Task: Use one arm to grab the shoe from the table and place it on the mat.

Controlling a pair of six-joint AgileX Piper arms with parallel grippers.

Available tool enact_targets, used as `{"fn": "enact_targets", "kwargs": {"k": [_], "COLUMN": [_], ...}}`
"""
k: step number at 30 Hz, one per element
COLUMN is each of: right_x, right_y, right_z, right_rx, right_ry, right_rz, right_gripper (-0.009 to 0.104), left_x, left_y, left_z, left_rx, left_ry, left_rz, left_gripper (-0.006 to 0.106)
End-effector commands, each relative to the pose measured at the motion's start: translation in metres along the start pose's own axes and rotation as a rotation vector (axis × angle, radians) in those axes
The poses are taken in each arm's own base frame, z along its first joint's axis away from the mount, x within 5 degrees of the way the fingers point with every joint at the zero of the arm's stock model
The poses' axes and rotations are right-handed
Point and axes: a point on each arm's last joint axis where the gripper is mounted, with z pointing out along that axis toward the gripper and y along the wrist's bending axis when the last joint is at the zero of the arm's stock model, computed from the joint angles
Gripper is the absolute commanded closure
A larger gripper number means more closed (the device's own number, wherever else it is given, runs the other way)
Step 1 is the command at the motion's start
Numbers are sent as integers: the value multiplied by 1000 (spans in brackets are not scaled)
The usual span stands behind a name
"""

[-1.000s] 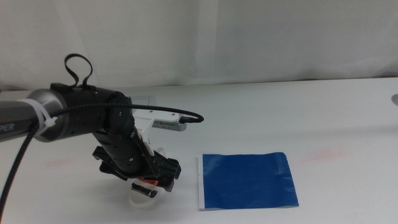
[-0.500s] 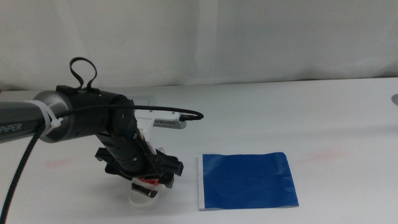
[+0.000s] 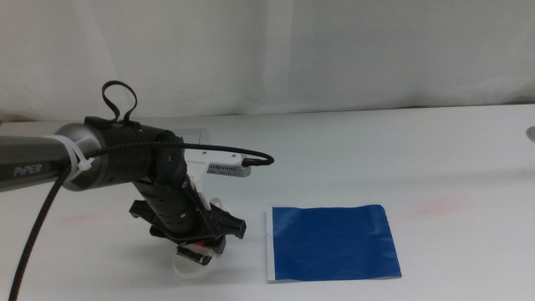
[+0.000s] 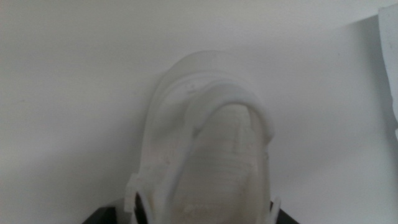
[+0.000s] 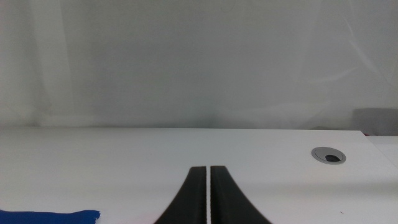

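The shoe (image 3: 189, 262), a small white sandal with a bit of red strap showing, rests on the table (image 3: 435, 167). It is left of the dark blue mat (image 3: 333, 242). My left gripper (image 3: 199, 244) is open around the shoe from above. In the left wrist view the white heel strap and sole of the shoe (image 4: 208, 143) fill the picture between the dark jaw bases, and the left gripper (image 4: 205, 216) sits at the picture's edge. My right gripper (image 5: 207, 198) waits shut above the table, out of the middle view.
A grey recessed panel (image 3: 196, 134) lies behind the left arm. A round cable hole (image 3: 531, 132) sits at the table's far right and shows again as a grey hole (image 5: 328, 155). A corner of the mat (image 5: 50, 216) shows in the right wrist view.
The left arm has shifted slightly right and down, its cable loop moving right. The shoe stays on the table and has barely moved. The mat is unchanged.
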Motion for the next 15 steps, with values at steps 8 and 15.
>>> {"fn": "enact_targets", "kwargs": {"k": [8, 15], "right_x": [12, 12], "right_y": [0, 0], "right_z": [1, 1], "right_rx": [3, 2], "right_ry": [33, 31], "right_rz": [-8, -8], "right_gripper": [98, 98], "left_x": [-3, -19], "left_y": [-4, -7], "left_z": [2, -40], "left_rx": [8, -3], "left_ry": [2, -56], "left_rz": [62, 295], "left_gripper": [103, 103]}}
